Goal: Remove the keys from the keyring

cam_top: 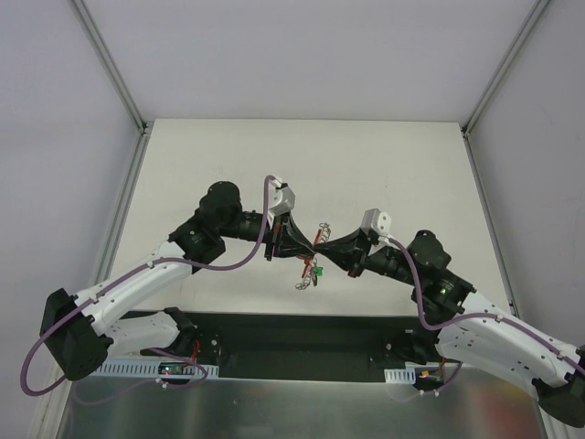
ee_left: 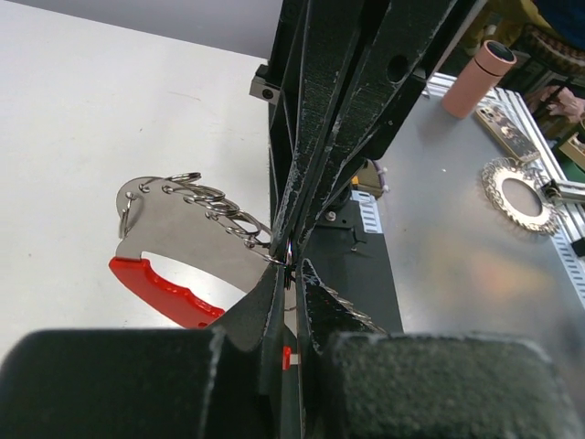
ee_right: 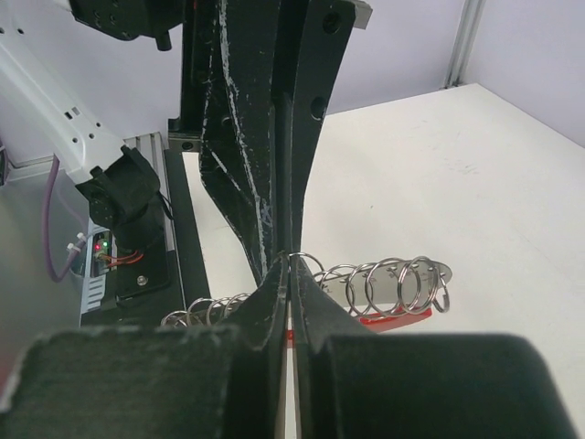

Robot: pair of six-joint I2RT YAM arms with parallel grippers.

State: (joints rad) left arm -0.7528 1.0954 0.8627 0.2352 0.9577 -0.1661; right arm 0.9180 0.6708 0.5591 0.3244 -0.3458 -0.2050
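Since the left pincer (ee_left: 289, 274) and right pincer (ee_right: 291, 267) both pinch shut on thin wire of the red crescent-shaped keyring (ee_left: 163, 289), held above the white worktop (cam_top: 274, 165), opposing pulls may slip it free, dropping the small silver-grey metal keys (cam_top: 309, 274) dangling beneath.

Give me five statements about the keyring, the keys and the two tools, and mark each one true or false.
1. The left tool and the right tool are both shut on the metal rings of the keyring. True.
2. The keyring lies untouched on the table. False: it is pinched between the two tools, whose tips meet.
3. The keyring has a red curved part. True.
4. The keys are piled at the table's far edge. False: they sit close by the tool tips, around the table's middle.
5. A green bit shows among the keys. True.
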